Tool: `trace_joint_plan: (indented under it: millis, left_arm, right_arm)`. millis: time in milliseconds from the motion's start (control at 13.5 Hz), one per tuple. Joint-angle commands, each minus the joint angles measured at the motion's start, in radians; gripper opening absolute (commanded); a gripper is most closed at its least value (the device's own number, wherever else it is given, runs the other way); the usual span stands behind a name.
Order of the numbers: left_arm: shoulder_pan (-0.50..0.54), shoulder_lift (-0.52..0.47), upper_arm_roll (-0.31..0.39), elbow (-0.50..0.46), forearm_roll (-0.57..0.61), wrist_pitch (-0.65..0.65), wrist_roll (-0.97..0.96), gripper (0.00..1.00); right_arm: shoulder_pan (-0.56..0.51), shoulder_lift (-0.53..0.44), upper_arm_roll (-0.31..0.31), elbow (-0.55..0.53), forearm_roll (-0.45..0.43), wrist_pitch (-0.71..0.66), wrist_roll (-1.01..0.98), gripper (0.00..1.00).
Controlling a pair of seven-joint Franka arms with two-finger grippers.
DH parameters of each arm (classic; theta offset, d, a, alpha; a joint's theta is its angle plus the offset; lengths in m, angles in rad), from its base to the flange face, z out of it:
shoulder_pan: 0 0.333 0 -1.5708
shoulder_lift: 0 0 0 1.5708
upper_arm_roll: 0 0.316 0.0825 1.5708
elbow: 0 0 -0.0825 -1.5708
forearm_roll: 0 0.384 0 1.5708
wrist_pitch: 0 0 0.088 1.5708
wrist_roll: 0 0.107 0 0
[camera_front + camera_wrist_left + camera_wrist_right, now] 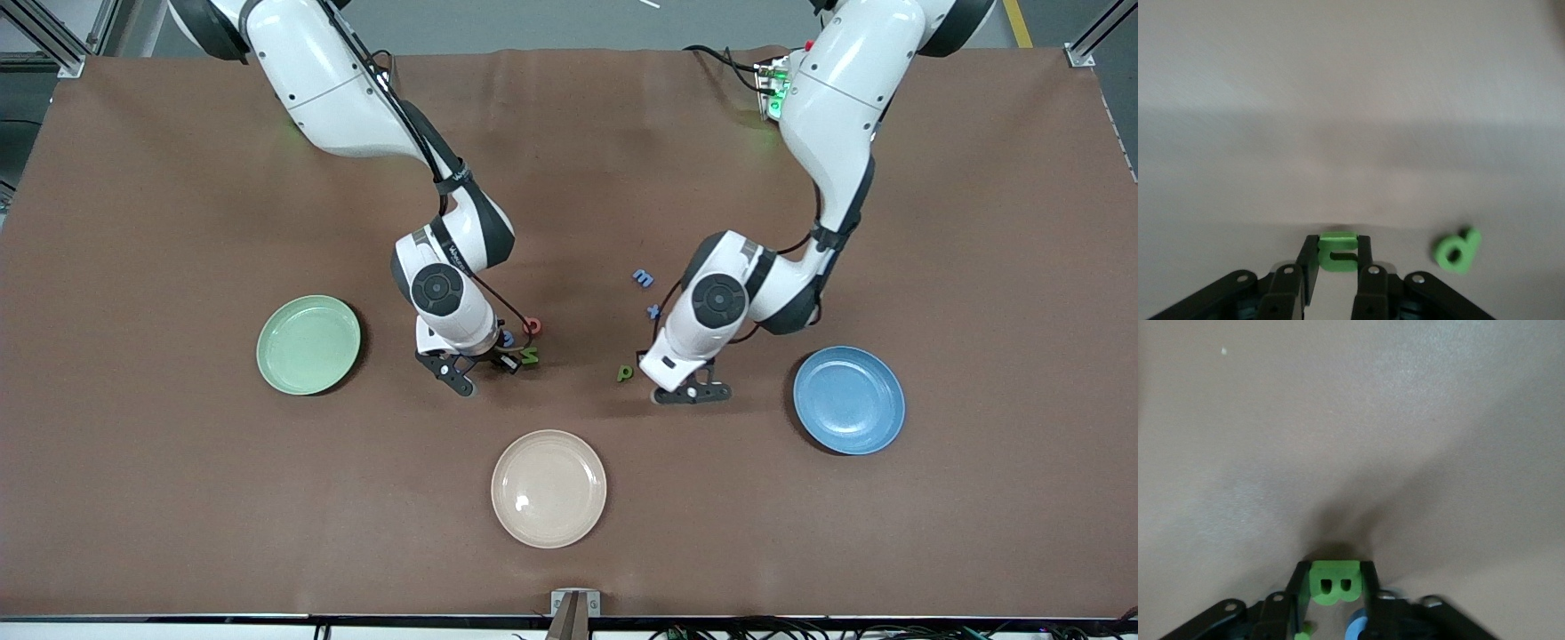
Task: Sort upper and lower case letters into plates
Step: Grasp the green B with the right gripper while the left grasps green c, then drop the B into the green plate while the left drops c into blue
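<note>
Left hand (pixel 1337 267): my fingers pinch the green n (pixel 1337 252), low over the tabletop (pixel 178 498) beside the green p (pixel 626 372).
Right hand (pixel 1335 597): clamped on my green B (pixel 1335 584).
Plates: three — green plate (pixel 308 345), blue plate (pixel 849 400), beige plate (pixel 548 488), all without letters.
Loose letters visible: six, all between the green and blue plates.

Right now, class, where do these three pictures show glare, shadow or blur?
Front view: a white glare spot on the cream plate, and the light green plate casts a dark shadow. Left wrist view: soft throughout, the green p blurred. Right wrist view: a dark shadow on the table above the held green B.
</note>
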Motion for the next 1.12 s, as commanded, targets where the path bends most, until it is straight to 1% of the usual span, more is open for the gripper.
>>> trace_joint_plan:
  millis: [0, 74, 149, 297, 372, 520, 595, 669, 743, 818, 966, 1041]
  left_arm:
    - [0.091, -0.07, -0.002, -0.026, 0.024, -0.015, 0.063, 0.08]
    - [0.126, -0.095, -0.002, -0.035, 0.024, -0.038, 0.1, 0.08]
    - [0.143, -0.125, -0.002, -0.037, 0.024, -0.085, 0.116, 0.08]
    - [0.197, -0.169, -0.002, -0.038, 0.024, -0.167, 0.175, 0.08]
    - [0.23, -0.176, -0.002, -0.049, 0.024, -0.178, 0.215, 0.08]
    - [0.293, -0.163, -0.002, -0.06, 0.025, -0.178, 0.238, 0.08]
    - [0.319, -0.152, -0.002, -0.06, 0.047, -0.175, 0.248, 0.08]
    - [0.343, -0.14, -0.002, -0.06, 0.092, -0.172, 0.251, 0.09]
    - [0.379, -0.129, -0.003, -0.06, 0.146, -0.168, 0.252, 0.11]
    - [0.402, -0.121, -0.003, -0.058, 0.166, -0.165, 0.254, 0.12]
    - [0.43, -0.092, -0.003, -0.06, 0.173, -0.156, 0.254, 0.24]
    - [0.435, -0.084, -0.003, -0.061, 0.173, -0.155, 0.254, 0.44]
  right_arm:
    - [-0.001, 0.015, -0.011, 0.009, -0.007, 0.003, 0.003, 0.0]
    - [-0.01, 0.008, -0.012, 0.004, -0.008, 0.001, -0.004, 0.0]
    - [-0.035, -0.014, -0.012, 0.003, -0.015, -0.049, -0.048, 0.0]
    - [-0.105, -0.097, -0.012, -0.003, -0.015, -0.202, -0.175, 0.0]
    - [-0.139, -0.145, -0.012, -0.026, -0.016, -0.247, -0.237, 0.0]
    - [-0.22, -0.24, -0.012, -0.124, -0.018, -0.266, -0.404, 0.0]
    - [-0.257, -0.281, -0.014, -0.179, -0.019, -0.263, -0.488, 0.0]
    - [-0.299, -0.319, -0.014, -0.23, -0.019, -0.263, -0.566, 0.01]
    - [-0.329, -0.361, -0.014, -0.291, -0.025, -0.255, -0.634, 0.01]
    - [-0.352, -0.392, -0.014, -0.342, -0.047, -0.244, -0.667, 0.01]
    - [-0.391, -0.442, -0.014, -0.432, -0.083, -0.205, -0.702, 0.01]
    - [-0.414, -0.465, -0.012, -0.478, -0.084, -0.176, -0.746, 0.01]
